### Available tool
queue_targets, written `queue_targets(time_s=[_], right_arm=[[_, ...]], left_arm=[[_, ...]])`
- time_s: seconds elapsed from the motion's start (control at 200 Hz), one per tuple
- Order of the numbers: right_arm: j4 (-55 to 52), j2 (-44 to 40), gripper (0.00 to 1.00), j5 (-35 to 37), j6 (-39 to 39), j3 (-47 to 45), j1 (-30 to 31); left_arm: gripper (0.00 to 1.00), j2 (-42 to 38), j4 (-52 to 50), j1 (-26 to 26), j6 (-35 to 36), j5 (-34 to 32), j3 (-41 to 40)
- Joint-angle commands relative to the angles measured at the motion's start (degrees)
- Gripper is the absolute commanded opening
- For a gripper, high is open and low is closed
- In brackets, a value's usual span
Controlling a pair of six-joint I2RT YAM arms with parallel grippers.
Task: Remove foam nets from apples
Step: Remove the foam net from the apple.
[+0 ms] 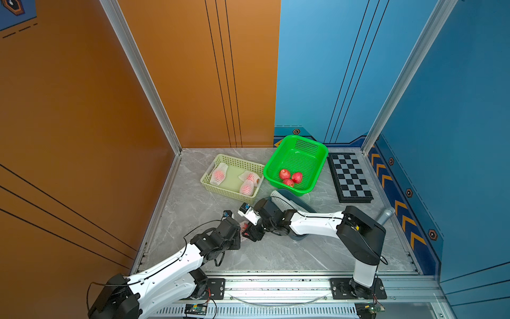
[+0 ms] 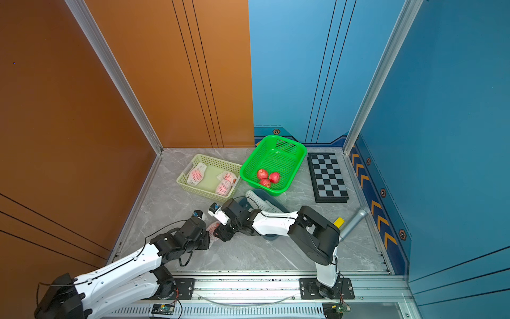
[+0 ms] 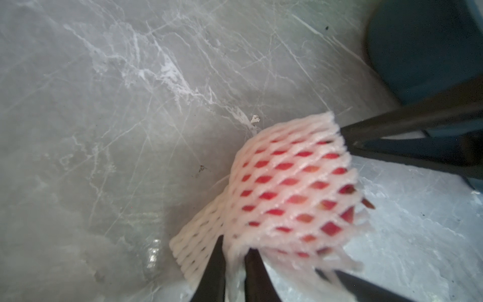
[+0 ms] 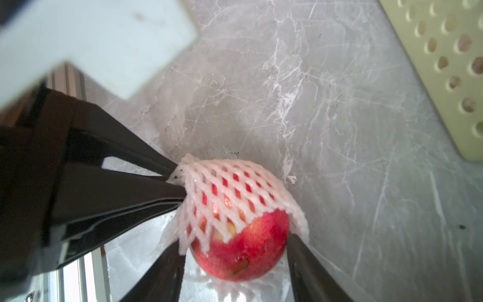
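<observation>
Item: one red apple (image 4: 251, 245), part-sleeved in a white foam net (image 4: 230, 188), held between the two arms low over the grey marbled table (image 1: 193, 215), near its front middle; whether it touched the surface could not be told. Right gripper (image 4: 235, 261): jaws at a medium spread, one finger on each flank of the bared half of the fruit, clasping it. Left gripper (image 3: 234, 258): jaws nearly closed, nipping the gathered loose end of the net on the side away from the bare skin. Condition of sleeve: drawn back roughly halfway, its free edge lying across the widest part of the apple. Step in hand, as judged: stripping the net from this apple, about mid-pull. Stock elsewhere: three netted apples (image 1: 246, 187) in the pale yellow basket (image 1: 234, 163); three bare apples (image 1: 288, 182) in the green basket (image 1: 320, 154); shed nets (image 1: 280, 199) in a dark blue tub (image 1: 296, 197) beside the right arm; a chessboard (image 1: 349, 176), not concerned. Task about half done by that count. Next move, as judged: the grippers to draw apart along the sleeve's length, the right gripping firmly enough that the fruit does not slide out with the foam, the left not losing its pinch on the thin mesh; then net to the tub, apple to the green basket.
</observation>
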Motion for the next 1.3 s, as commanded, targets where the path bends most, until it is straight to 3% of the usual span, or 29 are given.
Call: queue_targets(time_s=[0.0,0.34,0.446,0.601,0.921,1.297], right_arm=[[-1.4,1.8,0.64,1.2,-0.7,1.1,0.2],[0.5,4.3,0.74,0.1,-1.7,2.6,-0.5],[1.2,4.8,0.73,-0.3,-1.0,3.4,-1.0],[3.9,3.6,0.60,-0.5,1.1,1.4,-2.4],[8.3,-0.9,0.61,-7.3,2.8,-6.4,-5.9],[8.5,-4.0,0.65,-5.7,2.9,-9.0,-5.7]], left_arm=[[0.16,-0.6,0.0,0.6,-0.3,0.7,-1.1],[0.16,-0.5,0.3,0.9,-0.2,0.9,-1.1],[0.16,-0.1,0.5,1.1,0.0,1.0,-0.9],[0.16,0.0,0.6,1.3,0.0,1.1,-1.0],[0.17,-0.2,0.6,2.6,1.1,1.3,0.7],[0.19,0.7,0.9,3.8,2.4,3.0,2.0]])
